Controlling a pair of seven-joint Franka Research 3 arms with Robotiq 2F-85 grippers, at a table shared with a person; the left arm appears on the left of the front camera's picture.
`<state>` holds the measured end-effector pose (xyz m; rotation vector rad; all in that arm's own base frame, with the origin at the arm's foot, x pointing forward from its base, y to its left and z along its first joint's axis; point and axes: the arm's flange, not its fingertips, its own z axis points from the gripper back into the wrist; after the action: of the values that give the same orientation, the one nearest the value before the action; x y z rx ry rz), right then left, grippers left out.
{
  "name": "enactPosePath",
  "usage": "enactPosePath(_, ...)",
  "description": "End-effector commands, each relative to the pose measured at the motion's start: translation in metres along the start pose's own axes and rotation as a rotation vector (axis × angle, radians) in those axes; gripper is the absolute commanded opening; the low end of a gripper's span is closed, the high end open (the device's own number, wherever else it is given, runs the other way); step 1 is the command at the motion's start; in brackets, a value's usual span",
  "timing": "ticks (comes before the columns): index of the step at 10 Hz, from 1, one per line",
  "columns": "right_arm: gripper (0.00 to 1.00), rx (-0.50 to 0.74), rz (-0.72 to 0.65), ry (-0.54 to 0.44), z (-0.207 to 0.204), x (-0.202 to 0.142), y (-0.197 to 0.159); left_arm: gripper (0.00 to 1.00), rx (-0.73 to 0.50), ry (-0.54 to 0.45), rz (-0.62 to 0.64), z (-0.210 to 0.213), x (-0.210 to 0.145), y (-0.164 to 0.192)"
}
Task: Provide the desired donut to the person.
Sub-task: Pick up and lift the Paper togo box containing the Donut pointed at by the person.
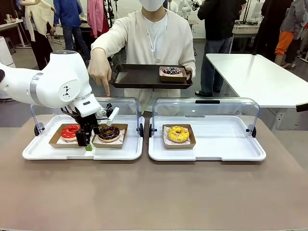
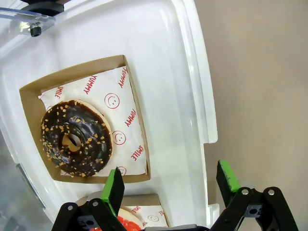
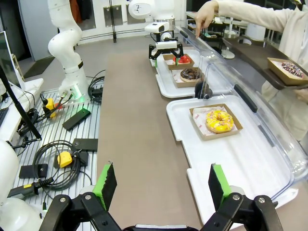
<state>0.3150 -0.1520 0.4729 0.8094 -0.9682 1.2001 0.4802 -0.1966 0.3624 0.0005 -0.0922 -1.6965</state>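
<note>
Sharing left tray (image 1: pixel 72 153), boxed red donut (image 1: pixel 70 131), boxed chocolate donut (image 1: pixel 109 132)

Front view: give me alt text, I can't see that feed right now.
The person's hand points down at the chocolate donut on the left white tray, where the left pincer hangs open between it and the red donut. The person also holds a dark tray carrying a boxed dark donut; a yellow donut sits on the right white tray.

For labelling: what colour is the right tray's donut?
Yellow donut, pinkish flecks; right wrist view best.
</note>
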Motion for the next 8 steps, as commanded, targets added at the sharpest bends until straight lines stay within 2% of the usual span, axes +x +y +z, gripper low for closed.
enactPosePath(1, 1.0, -0.003, 0.009, -0.007, 0.001, 0.0, -0.002, 1.0, 0.006, -0.001, 0.001, 0.001, 0.0, 0.001)
enactPosePath(6, 1.0, -0.003, 0.009, -0.007, 0.001, 0.0, -0.002, 1.0, 0.0, 0.0, 0.0, 0.0, 0.0, 0.0)
enactPosePath(8, 1.0, -0.003, 0.009, -0.007, 0.001, 0.0, -0.002, 1.0, 0.024, 0.055, -0.027, -0.009, 0.003, -0.004)
